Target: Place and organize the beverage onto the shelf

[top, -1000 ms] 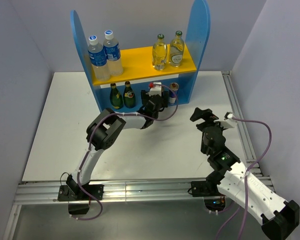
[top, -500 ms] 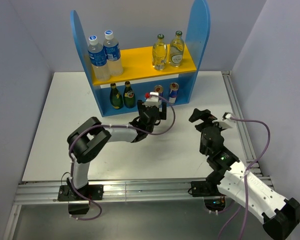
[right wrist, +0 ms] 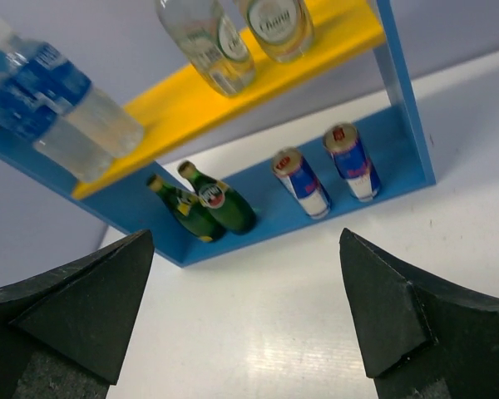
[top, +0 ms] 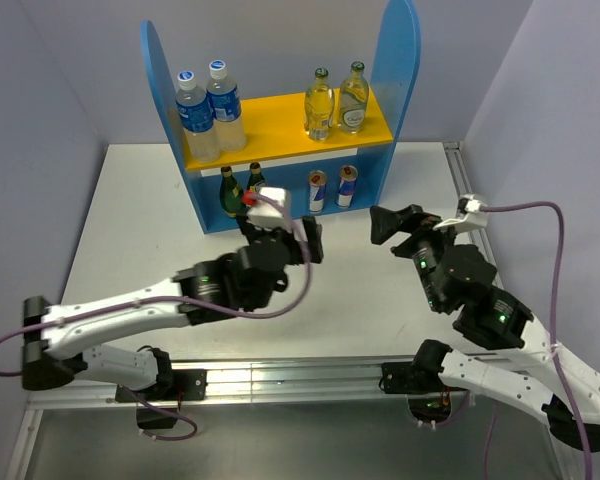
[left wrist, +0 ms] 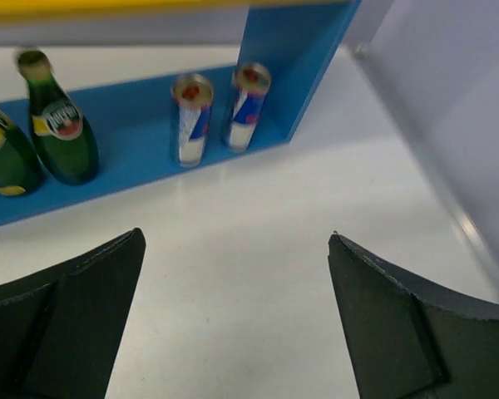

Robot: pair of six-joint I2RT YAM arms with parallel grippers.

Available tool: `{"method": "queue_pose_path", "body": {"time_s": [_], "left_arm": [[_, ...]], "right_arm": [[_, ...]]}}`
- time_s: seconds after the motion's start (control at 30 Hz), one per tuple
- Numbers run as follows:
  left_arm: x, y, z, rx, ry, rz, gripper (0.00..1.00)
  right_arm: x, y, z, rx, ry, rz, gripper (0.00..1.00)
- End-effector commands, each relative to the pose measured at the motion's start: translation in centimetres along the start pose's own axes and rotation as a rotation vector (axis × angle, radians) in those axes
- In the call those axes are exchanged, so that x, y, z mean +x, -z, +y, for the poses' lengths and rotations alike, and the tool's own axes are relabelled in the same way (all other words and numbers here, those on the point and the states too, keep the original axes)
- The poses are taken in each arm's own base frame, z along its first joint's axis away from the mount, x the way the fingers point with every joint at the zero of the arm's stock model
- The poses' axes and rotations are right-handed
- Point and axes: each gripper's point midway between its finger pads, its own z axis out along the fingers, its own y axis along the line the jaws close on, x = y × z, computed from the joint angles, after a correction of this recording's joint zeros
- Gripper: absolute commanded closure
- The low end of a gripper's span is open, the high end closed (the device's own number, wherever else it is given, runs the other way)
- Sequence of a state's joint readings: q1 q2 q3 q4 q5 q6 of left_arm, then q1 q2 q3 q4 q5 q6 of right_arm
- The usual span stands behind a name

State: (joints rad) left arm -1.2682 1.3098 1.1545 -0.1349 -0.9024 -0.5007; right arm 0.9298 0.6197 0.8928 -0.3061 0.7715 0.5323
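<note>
Your left claw and right claw both gape empty and all drinks stand on the shelf at top centre, so placing looks done; just back away without bumping the cans.

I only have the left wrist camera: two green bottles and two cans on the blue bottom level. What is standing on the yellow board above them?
Observer: Four upright bottles. Two clear plastic water bottles with blue labels stand at the left end of the yellow-orange upper board.
Operator: And the other two?
Observer: Two clear glass bottles of colourless liquid stand side by side at its right end.
Operator: Where is the right arm's tool?
Observer: The right tool is open and empty, above the white table, in front of the tall blue right side panel of the shelf.
</note>
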Motion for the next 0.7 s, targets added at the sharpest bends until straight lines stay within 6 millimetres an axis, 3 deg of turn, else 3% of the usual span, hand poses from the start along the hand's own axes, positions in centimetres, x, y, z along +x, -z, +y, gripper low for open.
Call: {"method": "queue_pose_path", "body": {"time_s": [0.0,0.13,0.23,0.47,0.67], "left_arm": [[-6.1,4.0,3.8,-0.093,0.042,-0.045,0.01],[-10.0,6.9,5.6,-0.092,0.085,-0.085,0.01],[-11.1,8.0,7.6,-0.132,0.094,-0.107,0.01],[-11.4,9.1,9.3,-0.154,0.108,-0.103,0.01],[-10.9,9.1,9.6,-0.166,0.102,-0.093,0.01]], "right_arm": [[-1.1,1.1,-0.2,0.002,0.101,0.045,0.00],[-2.0,1.6,-1.3,0.046,0.127,0.029,0.00],[-2.9,1.9,-2.2,0.085,0.139,0.011,0.00],[-4.1,2.4,-2.1,0.082,0.125,-0.001,0.00],[-3.7,2.2,-2.1,0.083,0.124,0.002,0.00]]}}
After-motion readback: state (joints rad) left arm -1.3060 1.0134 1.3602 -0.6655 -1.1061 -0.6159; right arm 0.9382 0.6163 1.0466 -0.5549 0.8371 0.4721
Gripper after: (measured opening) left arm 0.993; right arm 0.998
